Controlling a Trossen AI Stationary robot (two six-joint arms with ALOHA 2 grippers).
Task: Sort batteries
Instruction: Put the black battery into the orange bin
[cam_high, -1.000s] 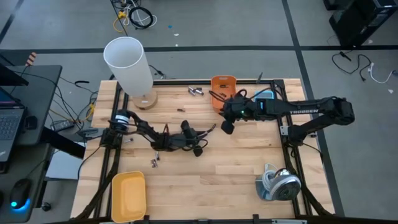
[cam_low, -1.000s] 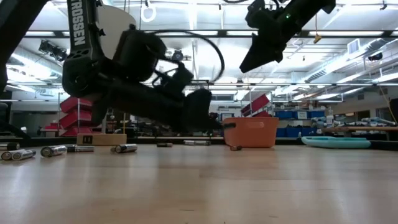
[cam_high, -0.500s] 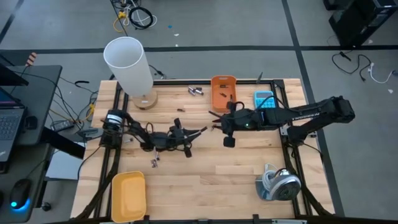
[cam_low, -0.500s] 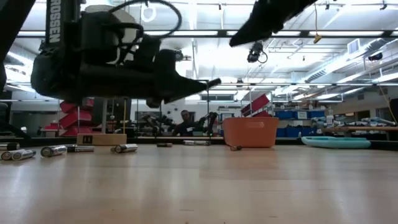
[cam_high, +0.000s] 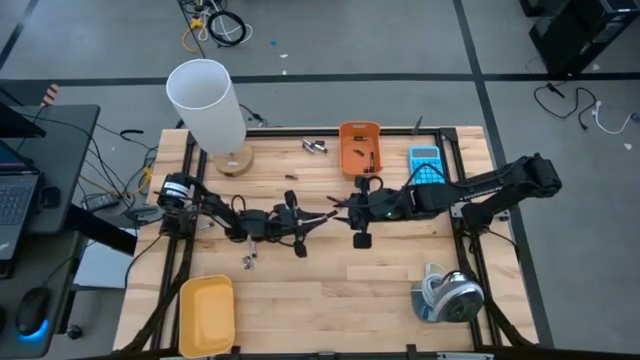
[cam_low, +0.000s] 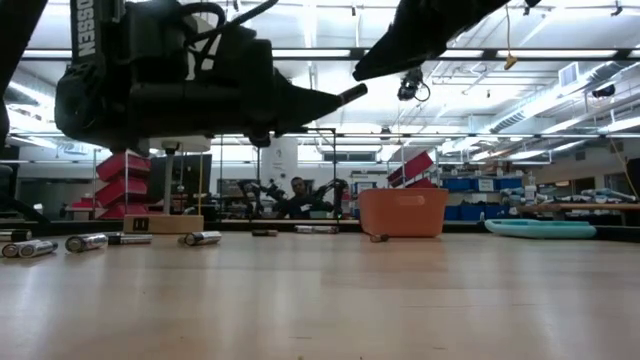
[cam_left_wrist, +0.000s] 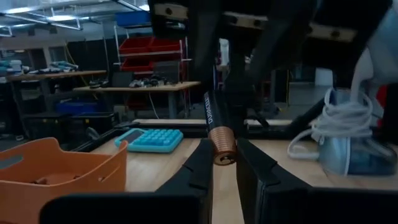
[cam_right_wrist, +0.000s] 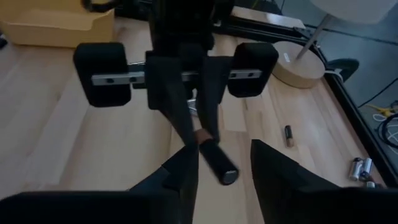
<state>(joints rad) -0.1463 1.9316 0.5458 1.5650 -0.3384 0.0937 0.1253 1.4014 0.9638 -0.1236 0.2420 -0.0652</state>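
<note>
Right fingers (cam_right_wrist: 221, 165) now apart, battery (cam_left_wrist: 219, 134) (left-held)

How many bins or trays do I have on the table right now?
2. The orange bin sits at the table edge next to the blue calculator; the yellow tray sits at the opposite edge, in the corner on the left arm's side. None looks hidden.

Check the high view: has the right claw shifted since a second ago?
Yes. The right claw has drawn away from the orange bin, toward the left claw at mid-table.
</note>
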